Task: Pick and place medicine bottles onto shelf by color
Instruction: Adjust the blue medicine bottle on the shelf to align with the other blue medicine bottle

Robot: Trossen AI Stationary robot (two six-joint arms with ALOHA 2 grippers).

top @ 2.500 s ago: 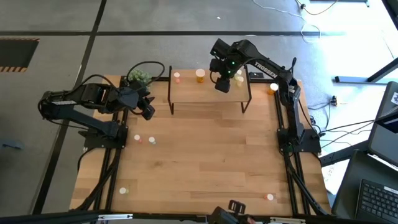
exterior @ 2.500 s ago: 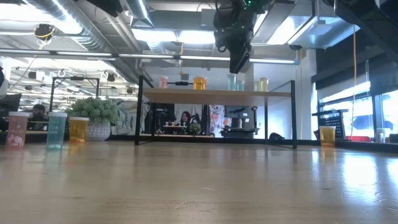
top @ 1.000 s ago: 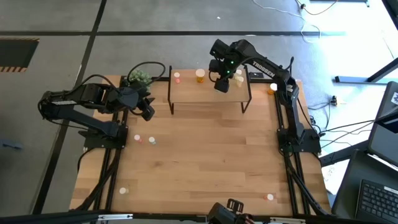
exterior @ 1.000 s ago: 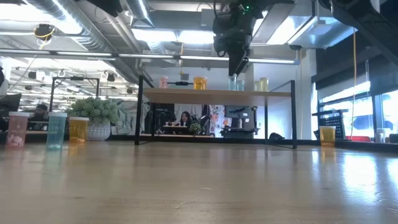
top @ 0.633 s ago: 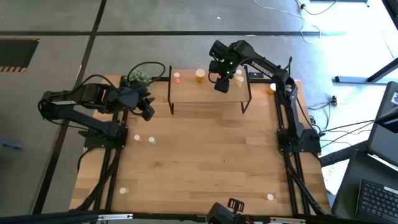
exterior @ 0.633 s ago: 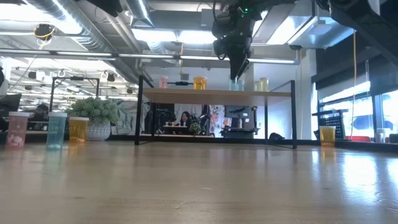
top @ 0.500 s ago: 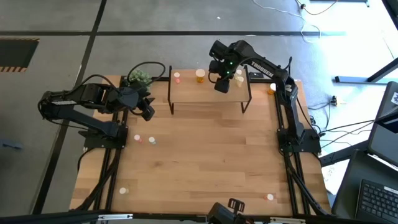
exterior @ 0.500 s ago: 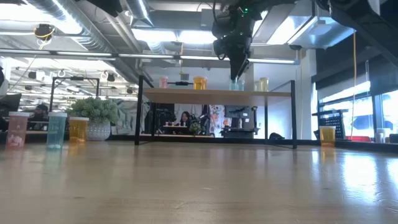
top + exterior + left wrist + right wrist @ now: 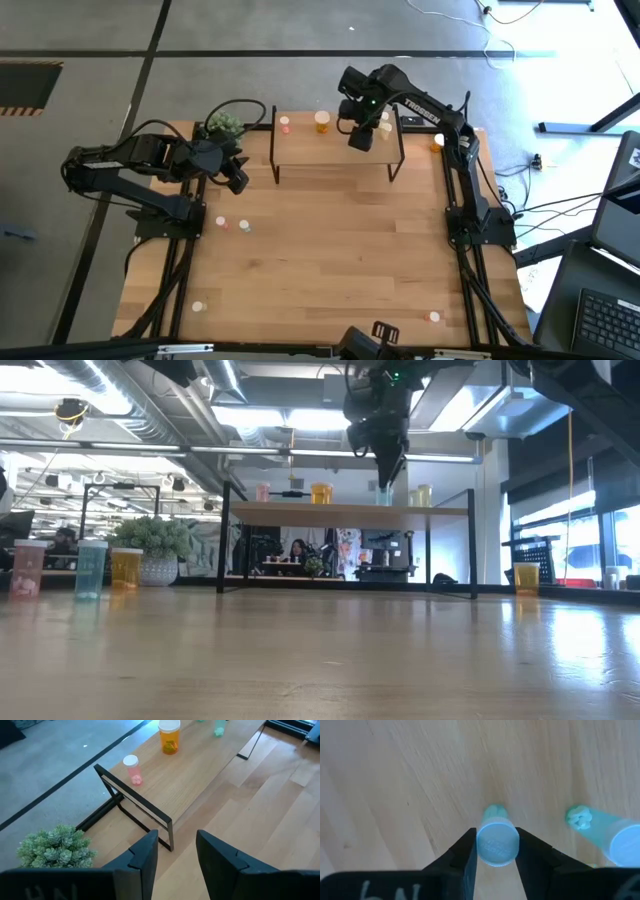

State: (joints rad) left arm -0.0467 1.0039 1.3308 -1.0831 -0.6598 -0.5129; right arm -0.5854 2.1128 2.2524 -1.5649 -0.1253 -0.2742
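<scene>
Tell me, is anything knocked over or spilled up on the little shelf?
No, nothing stands out. On the shelf the pink bottle and orange bottle stand upright, and the right gripper grips a green bottle upright beside another green bottle.
</scene>
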